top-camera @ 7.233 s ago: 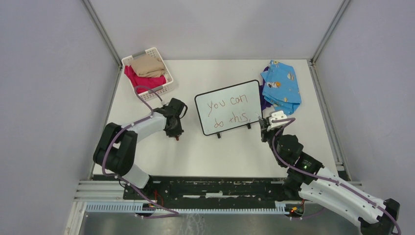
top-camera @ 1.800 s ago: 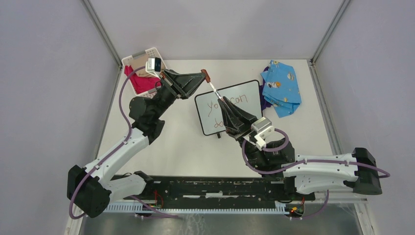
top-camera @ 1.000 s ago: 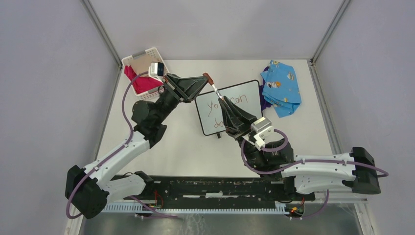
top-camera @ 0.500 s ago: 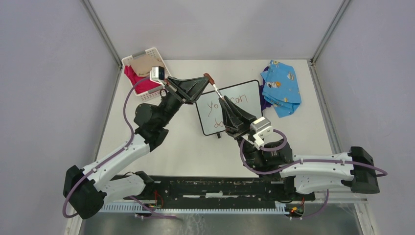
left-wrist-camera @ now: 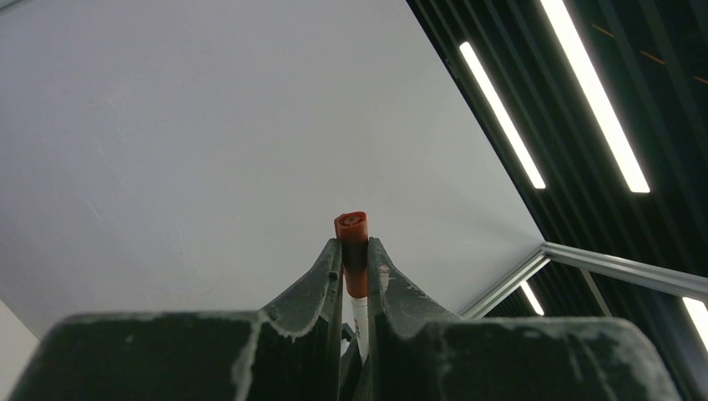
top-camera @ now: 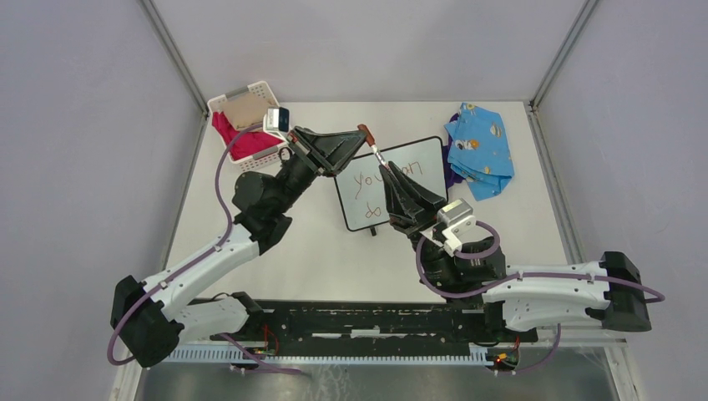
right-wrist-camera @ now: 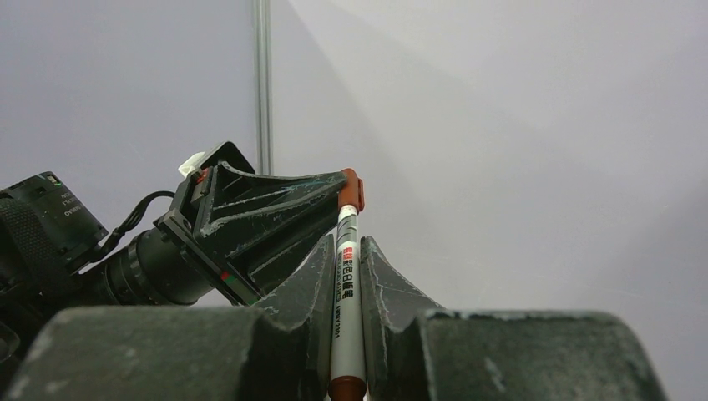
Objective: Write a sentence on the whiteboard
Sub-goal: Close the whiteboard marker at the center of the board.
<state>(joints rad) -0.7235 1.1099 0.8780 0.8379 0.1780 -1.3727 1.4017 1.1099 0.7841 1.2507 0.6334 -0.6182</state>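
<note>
Arms are meeting in mid-air above the whiteboard [top-camera: 424,164], each gripping one end of a single marker [top-camera: 377,155]. The left gripper [top-camera: 361,134] is reaching in from the left with its jaws clamped on the reddish-brown cap [left-wrist-camera: 351,228]; the left wrist view is showing the cap's end poking out just past the fingertips. The right gripper [top-camera: 390,170] is pointing up and away from the arm bases, its jaws pressed tight against the white barrel, whose printed label is facing the right wrist camera. The marker is slanting between the two grippers, cap end toward the far left. Beneath them, the whiteboard is lying on the white table [top-camera: 326,255] near its middle, black-framed, two small feet at its near edge, and is carrying reddish handwriting that the right gripper is partly covering. A white basket [top-camera: 219,103] holding red and tan cloth is sitting at the far left corner, and a blue patterned cloth [top-camera: 480,150] is lying just beside the board's right end.
</note>
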